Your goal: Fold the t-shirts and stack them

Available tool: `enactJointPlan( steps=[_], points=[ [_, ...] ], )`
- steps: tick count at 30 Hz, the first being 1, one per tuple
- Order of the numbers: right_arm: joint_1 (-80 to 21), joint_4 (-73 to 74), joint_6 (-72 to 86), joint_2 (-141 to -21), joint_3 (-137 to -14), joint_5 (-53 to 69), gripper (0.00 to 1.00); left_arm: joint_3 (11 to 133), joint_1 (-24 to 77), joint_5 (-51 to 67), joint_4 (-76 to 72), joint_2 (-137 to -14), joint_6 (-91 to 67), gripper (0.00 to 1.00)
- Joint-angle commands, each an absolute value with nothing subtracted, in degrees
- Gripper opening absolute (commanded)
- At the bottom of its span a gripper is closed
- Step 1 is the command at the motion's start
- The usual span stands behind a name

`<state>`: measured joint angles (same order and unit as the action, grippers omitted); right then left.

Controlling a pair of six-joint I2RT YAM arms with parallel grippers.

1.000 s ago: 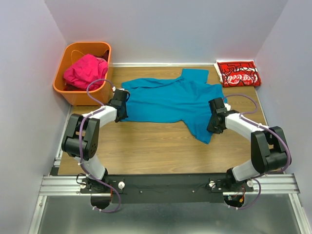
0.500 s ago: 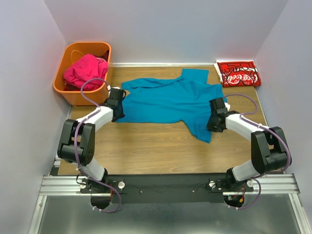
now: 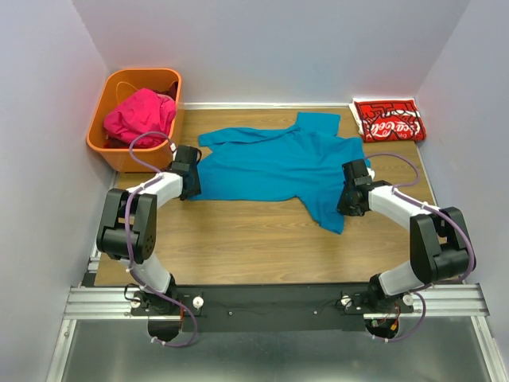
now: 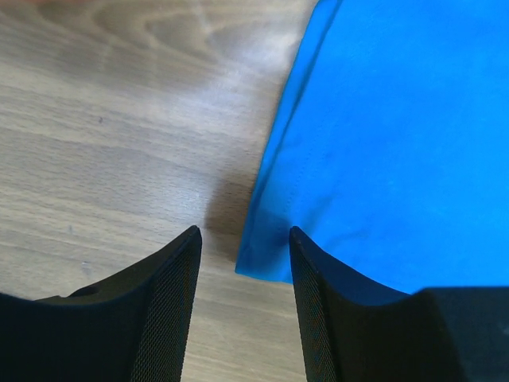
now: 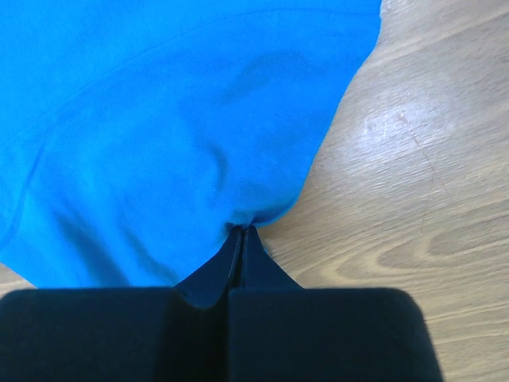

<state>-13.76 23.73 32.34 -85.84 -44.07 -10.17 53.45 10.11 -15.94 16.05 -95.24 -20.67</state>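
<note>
Three t-shirts on show, one of each colour. Dead centre, the teal-blue t-shirt (image 3: 278, 163) lies spread on the wooden desk (image 3: 238, 239), not folded, with one sleeve poking out at 12 o'clock and a flap of cloth trailing down toward 5 o'clock. Out at 2 o'clock, in the far corner of the desk, the red t-shirt (image 3: 389, 120) sits folded into a neat rectangle, white script facing up, its near-left corner almost touching the blue one. Over at 10 o'clock the magenta-pink t-shirt (image 3: 139, 115) is bunched up inside the single orange basket (image 3: 131, 157).

Two hands are in play, one on each flank of the blue shirt. The left hand (image 4: 244, 239) sits at the shirt's 9 o'clock edge with its jaws spread. Its wrist view shows the hemmed corner lying between the two fingers, nothing pinched, bare wood to the left. The right hand (image 5: 241, 231) is at the shirt's 4 o'clock side with its jaws pressed together, nipping a small fold of the blue edge that puckers at the fingertips. Both arms reach in from 6 o'clock.
</note>
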Motion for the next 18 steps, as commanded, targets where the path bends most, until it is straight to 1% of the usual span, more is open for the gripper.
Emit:
enactJointPlan(
  steps=[1, 10, 18],
  points=[
    [-13.62, 29.97, 31.2, -86.22, -42.36, -8.26, 0.0, 52.82, 9.4, -14.15, 17.58, -96.94, -21.53, 0.56],
    [-13.54, 29.97, 31.11, -84.2, -43.15, -6.86, 0.0, 52.38, 9.32, -11.25, 19.78, -95.27, -26.0, 0.56],
    [-13.62, 30.23, 29.53, -83.23, -44.12, -5.98, 0.0, 51.68, 9.32, -11.42, 21.44, -94.57, -29.18, 0.56]
  ],
)
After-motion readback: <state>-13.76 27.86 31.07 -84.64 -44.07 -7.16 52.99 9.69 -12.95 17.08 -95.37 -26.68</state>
